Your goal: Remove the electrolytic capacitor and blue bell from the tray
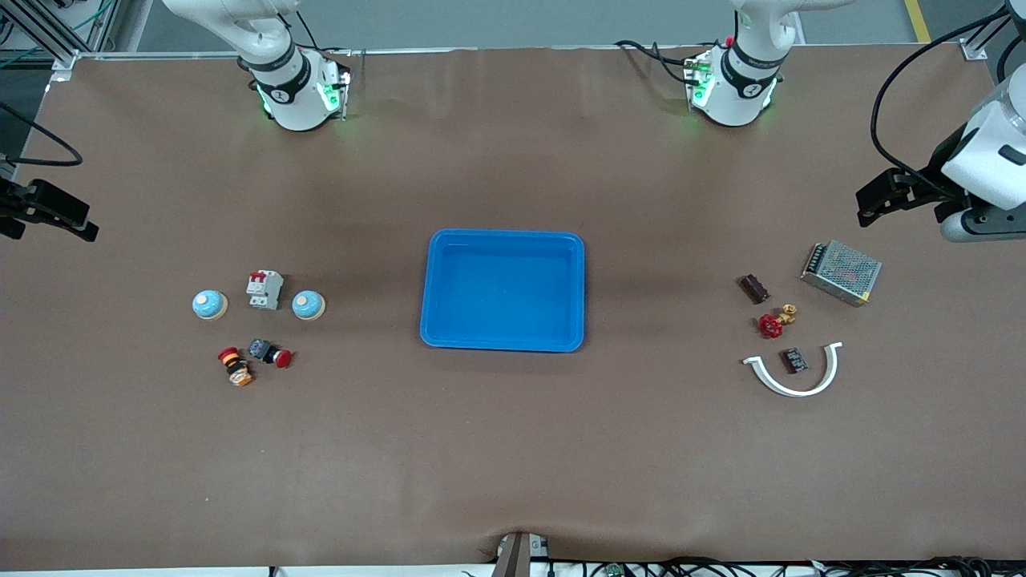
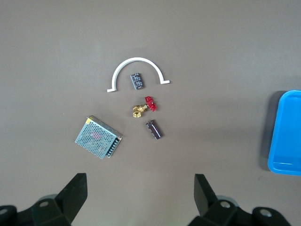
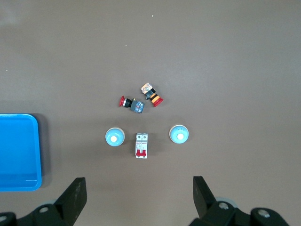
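Clip, white, curved: nearest the front camera, at my left arm's end; a small black chip lies inside its arc.
Capacitor: dark, lying flat beside the red-handled valve and the mesh power supply.
Bells: two, pale blue, flanking the breaker at my right arm's end.
Tray, blue: mid-table.
My left gripper: fingers spread wide, holding nothing, waiting above the capacitor group.
My right gripper: fingers spread wide, holding nothing, waiting above the bells.

Brown mat covers the whole table — faint creases. Grey floor above the table's top edge, with a yellow line. Metal frame at one corner. Black cables along the near edge. Even, soft light.
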Motion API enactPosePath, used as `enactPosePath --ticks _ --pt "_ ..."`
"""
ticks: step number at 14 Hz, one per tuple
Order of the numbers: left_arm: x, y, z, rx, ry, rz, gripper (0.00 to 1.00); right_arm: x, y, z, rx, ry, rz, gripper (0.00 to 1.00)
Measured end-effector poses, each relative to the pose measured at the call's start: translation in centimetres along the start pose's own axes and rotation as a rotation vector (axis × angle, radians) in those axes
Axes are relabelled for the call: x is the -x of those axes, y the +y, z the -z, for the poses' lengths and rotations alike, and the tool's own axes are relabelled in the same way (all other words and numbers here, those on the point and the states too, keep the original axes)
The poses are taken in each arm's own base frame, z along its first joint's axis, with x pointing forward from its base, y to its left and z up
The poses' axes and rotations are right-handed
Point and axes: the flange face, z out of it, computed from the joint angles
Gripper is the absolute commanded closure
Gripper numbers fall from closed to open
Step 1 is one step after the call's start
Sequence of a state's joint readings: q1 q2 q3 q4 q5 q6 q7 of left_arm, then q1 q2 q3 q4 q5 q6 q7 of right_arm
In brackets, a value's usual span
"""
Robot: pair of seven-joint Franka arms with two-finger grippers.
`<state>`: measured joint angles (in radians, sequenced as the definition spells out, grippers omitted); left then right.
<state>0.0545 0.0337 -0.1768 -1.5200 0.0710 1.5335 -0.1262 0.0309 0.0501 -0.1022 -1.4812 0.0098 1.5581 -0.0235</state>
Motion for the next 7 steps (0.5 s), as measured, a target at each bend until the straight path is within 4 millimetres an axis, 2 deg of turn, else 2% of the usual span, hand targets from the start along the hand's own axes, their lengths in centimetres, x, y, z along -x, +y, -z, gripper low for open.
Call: enactPosePath --ticks 7 --pt "0.26 0.28 -0.16 -0.002 -0.021 -0.03 0.0 0.27 -0.05 -0.39 -0.001 -0.018 0.006 0.0"
